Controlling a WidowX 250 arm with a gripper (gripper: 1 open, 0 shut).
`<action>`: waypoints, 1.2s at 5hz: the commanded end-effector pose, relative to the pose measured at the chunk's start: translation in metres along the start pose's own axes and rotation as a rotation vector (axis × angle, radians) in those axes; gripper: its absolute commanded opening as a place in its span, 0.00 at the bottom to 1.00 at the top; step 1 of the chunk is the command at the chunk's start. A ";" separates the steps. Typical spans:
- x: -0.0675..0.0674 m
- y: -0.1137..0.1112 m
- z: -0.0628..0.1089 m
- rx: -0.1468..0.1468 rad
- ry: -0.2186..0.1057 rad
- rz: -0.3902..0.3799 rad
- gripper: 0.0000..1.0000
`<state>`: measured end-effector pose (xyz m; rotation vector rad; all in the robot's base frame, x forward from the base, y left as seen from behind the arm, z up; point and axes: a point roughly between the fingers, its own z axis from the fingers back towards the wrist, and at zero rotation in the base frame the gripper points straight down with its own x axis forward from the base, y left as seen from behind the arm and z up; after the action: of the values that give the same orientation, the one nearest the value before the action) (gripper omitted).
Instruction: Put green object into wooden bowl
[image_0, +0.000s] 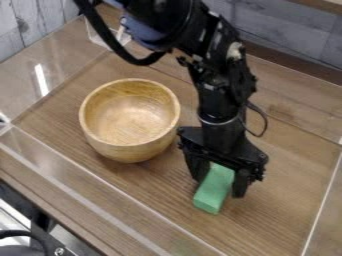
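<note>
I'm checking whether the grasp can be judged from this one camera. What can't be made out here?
- Upper end of the green object: hidden behind the tool in the camera view.
- Whether the tool's open fingers touch the object: too small and dark to tell.
- Near inner wall of the wooden bowl: hidden by its own rim.
- The arm's base: cut off by the top edge.

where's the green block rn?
Lower right of the camera view: green block lies on the table, right of the wooden bowl, between the open gripper fingers.
</note>
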<state>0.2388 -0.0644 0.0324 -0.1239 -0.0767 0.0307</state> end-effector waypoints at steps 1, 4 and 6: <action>0.008 -0.007 0.008 0.000 -0.058 0.030 1.00; 0.017 0.007 0.000 0.010 -0.056 0.038 1.00; 0.009 0.004 0.004 0.009 -0.059 0.066 0.00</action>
<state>0.2406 -0.0572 0.0231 -0.1069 -0.0774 0.1003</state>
